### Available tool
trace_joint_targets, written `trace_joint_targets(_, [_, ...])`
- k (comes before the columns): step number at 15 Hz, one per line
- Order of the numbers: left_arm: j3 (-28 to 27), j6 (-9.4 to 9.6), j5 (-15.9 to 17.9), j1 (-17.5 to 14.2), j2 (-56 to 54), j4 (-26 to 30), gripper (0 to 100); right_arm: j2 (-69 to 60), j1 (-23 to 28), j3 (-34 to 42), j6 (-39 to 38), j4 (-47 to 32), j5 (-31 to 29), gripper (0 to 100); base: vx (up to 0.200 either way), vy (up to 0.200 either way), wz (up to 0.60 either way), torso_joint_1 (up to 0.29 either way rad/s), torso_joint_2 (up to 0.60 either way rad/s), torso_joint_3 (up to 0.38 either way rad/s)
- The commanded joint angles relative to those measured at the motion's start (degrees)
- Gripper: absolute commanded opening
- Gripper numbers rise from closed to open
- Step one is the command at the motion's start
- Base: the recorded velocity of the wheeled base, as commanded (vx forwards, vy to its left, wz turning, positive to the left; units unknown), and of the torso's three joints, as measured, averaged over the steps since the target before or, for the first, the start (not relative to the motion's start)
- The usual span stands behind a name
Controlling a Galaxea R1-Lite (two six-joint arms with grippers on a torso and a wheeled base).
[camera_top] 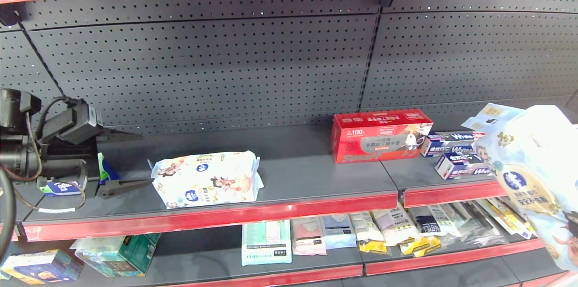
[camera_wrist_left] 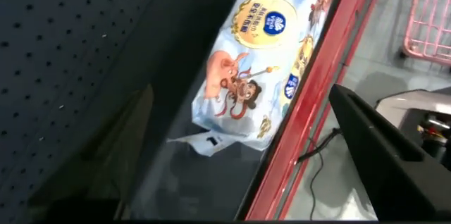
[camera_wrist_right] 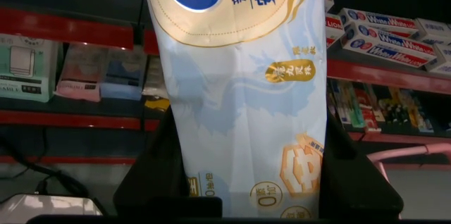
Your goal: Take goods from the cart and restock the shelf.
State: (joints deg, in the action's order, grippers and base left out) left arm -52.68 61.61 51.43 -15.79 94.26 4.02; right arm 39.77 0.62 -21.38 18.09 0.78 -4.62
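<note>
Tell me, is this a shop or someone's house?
Most likely a shop: long shelves with red front strips, packaged goods like the toothpaste boxes and a red box, and a pink cart nearby.

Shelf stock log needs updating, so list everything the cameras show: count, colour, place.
Dark grey metal shelving with red edge strips: two stocked boards in view.
Soft cartoon-printed plastic pack: one, white, lying on the upper board, left.
Second soft plastic pack: one, pale blue and white, held at the right.
Red cardboard box: one, upper board, centre-right.
Toothpaste cartons: at least three, white and blue, stacked right of the box.
Small packet: one, blue and green, far left, behind the left arm.
Flat sachets: a row, mixed pale colours, lower board.
Green box: one, lower board, left.
Pink wire cart: one, on the floor near the shelving.
Left gripper: open, beside the white pack.
Right gripper: shut on the second pack.
</note>
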Motion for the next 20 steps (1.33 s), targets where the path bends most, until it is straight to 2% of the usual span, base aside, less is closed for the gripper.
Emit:
trace_joint_targets(1, [1.5,-1.32,-0.1,-1.7,-3.6,-1.1,100,-0.1,0.0,0.3,0.0,0.0,0.0,0,0.000,0.000,0.00,0.000,0.00,0.000])
trace_joint_targets(2, [2.5,-3.16,-0.1,-2.6,-4.5,-2.8,100,-0.1,-0.1,0.4,0.0,0.0,0.0,0,0.000,0.000,0.00,0.000,0.00,0.000])
trace_joint_targets(4, [5.9,-11.78,-0.2,-3.4,-8.3,-8.4,100,-0.1,-0.2,0.3,0.0,0.0,0.0,0,0.000,0.000,0.00,0.000,0.00,0.000])
trace_joint_targets(5, [9.8,-19.16,-1.3,-3.4,-11.3,-14.7,100,0.0,-0.3,0.2,0.0,0.0,0.1,0,0.000,0.000,0.00,0.000,0.00,0.000])
trace_joint_targets(7, [14.4,-25.14,-5.1,-3.4,-13.2,-23.2,100,0.1,-0.4,0.0,0.0,0.0,0.2,0,0.000,0.000,0.00,0.000,0.00,0.000])
trace_joint_targets(8, [19.7,-31.73,-10.8,-3.3,-14.3,-34.2,100,0.1,-0.4,-0.2,0.0,0.0,0.2,0,0.000,0.000,0.00,0.000,0.00,0.000])
trace_joint_targets(9, [23.0,-34.98,-15.7,-3.0,-14.5,-40.9,100,0.1,-0.4,-0.2,0.0,0.0,0.2,0,0.000,0.000,0.00,0.000,0.00,0.000])
trace_joint_targets(10, [26.7,-38.50,-22.7,-2.2,-14.5,-48.5,100,0.0,-0.4,-0.1,0.0,0.0,0.2,0,0.000,0.000,0.00,0.000,0.00,0.000])
trace_joint_targets(11, [29.6,-43.15,-31.3,-1.0,-14.5,-55.0,100,-0.2,-0.5,0.2,0.0,0.0,0.2,0,0.000,0.000,0.00,0.000,0.00,0.000])
trace_joint_targets(13, [33.7,-52.47,-45.5,3.7,-16.0,-62.5,100,-0.3,-0.5,0.3,0.0,0.0,1.5,0,0.000,0.000,0.00,0.000,0.00,0.000])
trace_joint_targets(14, [35.6,-55.55,-48.7,5.9,-18.8,-62.5,100,-0.2,-0.5,0.3,0.0,0.0,1.5,0,0.000,0.000,0.00,0.000,0.00,0.000])
trace_joint_targets(15, [37.9,-57.13,-48.6,8.2,-22.5,-61.2,100,-0.2,-0.5,0.3,0.0,0.0,1.7,0,0.000,0.000,0.00,0.000,0.00,0.000])
trace_joint_targets(16, [39.8,-57.30,-48.3,10.5,-26.9,-58.2,100,-0.1,-0.5,0.3,0.0,0.0,2.2,0,0.000,0.000,0.00,0.000,0.00,0.000])
trace_joint_targets(17, [41.2,-57.48,-46.0,15.7,-36.7,-48.5,100,-0.2,-0.5,0.3,0.0,0.0,3.2,0,0.000,0.000,0.00,0.000,0.00,0.000])
trace_joint_targets(18, [40.4,-57.57,-43.9,18.6,-44.4,-38.8,100,-0.3,-0.5,0.5,0.0,0.0,3.7,0,0.000,0.000,0.00,0.000,0.00,0.000])
trace_joint_targets(20, [37.5,-57.57,-39.0,20.4,-59.8,-17.0,100,-0.2,-0.5,0.5,0.0,0.0,3.9,0,0.000,0.000,0.00,0.000,0.00,0.000])
